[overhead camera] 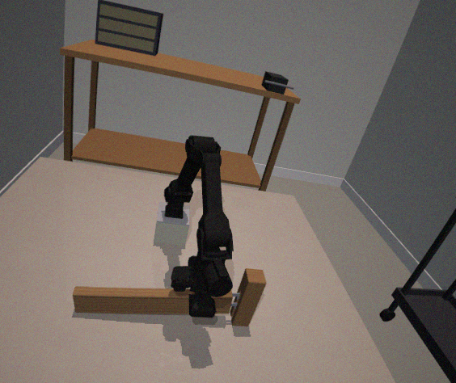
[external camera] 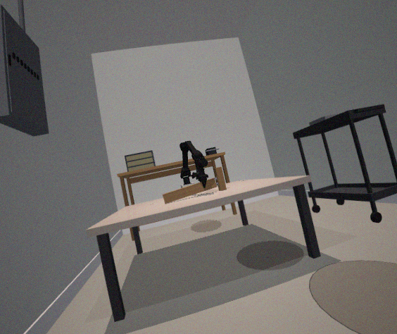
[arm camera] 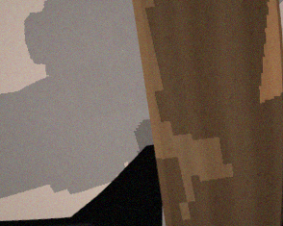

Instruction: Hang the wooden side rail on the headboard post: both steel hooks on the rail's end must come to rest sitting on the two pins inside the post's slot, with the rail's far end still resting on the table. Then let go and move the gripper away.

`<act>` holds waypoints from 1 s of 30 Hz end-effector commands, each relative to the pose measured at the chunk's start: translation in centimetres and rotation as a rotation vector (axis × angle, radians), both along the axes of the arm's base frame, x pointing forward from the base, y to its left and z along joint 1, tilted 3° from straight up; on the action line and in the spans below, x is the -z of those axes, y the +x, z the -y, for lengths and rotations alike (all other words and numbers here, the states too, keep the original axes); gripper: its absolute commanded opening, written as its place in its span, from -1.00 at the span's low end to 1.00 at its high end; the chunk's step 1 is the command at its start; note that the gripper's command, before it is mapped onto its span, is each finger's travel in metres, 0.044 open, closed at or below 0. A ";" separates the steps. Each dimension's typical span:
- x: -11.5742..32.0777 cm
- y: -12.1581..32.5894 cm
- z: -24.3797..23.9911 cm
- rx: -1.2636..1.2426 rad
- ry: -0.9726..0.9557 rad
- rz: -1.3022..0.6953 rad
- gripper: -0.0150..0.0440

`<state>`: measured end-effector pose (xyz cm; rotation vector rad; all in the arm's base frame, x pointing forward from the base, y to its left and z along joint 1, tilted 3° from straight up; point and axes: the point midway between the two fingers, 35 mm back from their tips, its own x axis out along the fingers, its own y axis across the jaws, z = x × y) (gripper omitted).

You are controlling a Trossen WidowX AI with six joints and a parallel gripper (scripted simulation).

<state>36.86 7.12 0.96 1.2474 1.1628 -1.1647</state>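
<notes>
Two short steel hooks bridge the narrow gap between the end of my long, rectangular, brown wooden side rail and the upright, squared brown wooden headboard post. The black jointed arm reaches out from its pale block-shaped mount and bends down over the rail, and I have the jaws pinching the wood near its post end. From the top view, the rail runs leftward from just beside the post, with its far end on the pale pinkish surface. The post end sits a little higher: its shadow falls apart from its lower edge, so the rail is slightly tilted. I can't tell whether the hooks sit on the pins, because the inside of the slot is hidden from me. My wrist view is about half brown wood grain, patched with light and shade, with black shapes low on both sides of the rail. Behind the arm stands a brown wooden bench, and a black wheeled cart stands well apart on the right of the top view.
</notes>
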 end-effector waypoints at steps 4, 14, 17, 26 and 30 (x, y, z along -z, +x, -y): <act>-0.2 0.3 -0.1 0.003 0.002 0.007 -0.49; -0.1 0.2 -0.3 0.003 0.002 0.007 -0.49; -0.1 0.2 -0.3 0.003 0.002 0.007 -0.49; 0.0 0.1 -0.4 0.003 0.002 0.007 -0.49; -0.1 0.1 -0.4 0.003 0.002 0.007 -0.49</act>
